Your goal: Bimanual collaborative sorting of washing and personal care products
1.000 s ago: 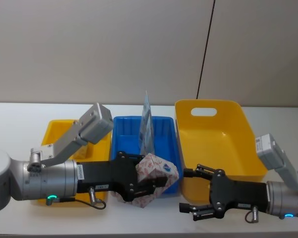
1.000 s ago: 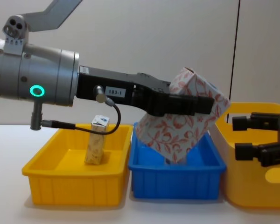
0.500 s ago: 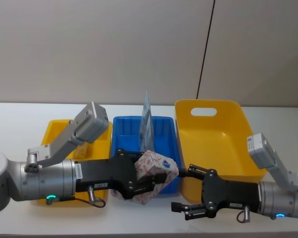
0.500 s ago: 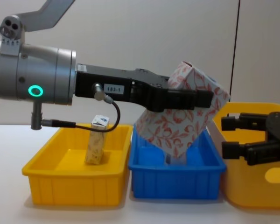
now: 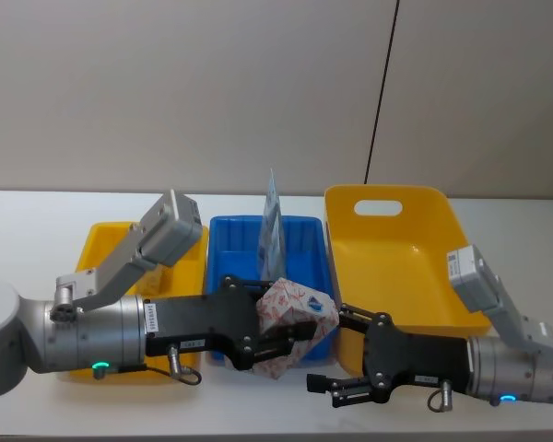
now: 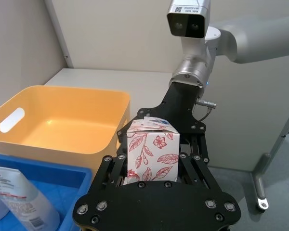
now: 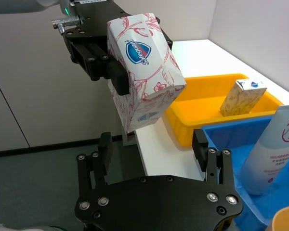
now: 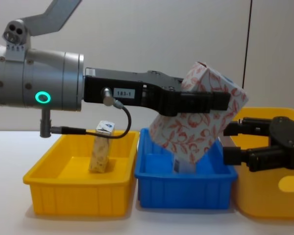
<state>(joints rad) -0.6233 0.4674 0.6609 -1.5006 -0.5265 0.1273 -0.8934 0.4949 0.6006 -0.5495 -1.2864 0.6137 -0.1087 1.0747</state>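
Carton (image 7: 142, 67) with floral print sits clamped, tilted, in left gripper (image 5: 286, 318); right gripper (image 5: 327, 350), spread wide, hangs beside it.

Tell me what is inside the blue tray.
A pale blue-white tube stands upright in the blue tray. The left gripper, shut on a floral carton, covers the tray's near part, so anything lying there cannot be seen.

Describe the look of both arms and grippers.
Both arms end in silver cylindrical wrists with a glowing ring light, a grey camera box on a bracket and a looped black cable. The left gripper and right gripper are flat black linkages studded with silver screws; the left carries a white label reading 183-1.
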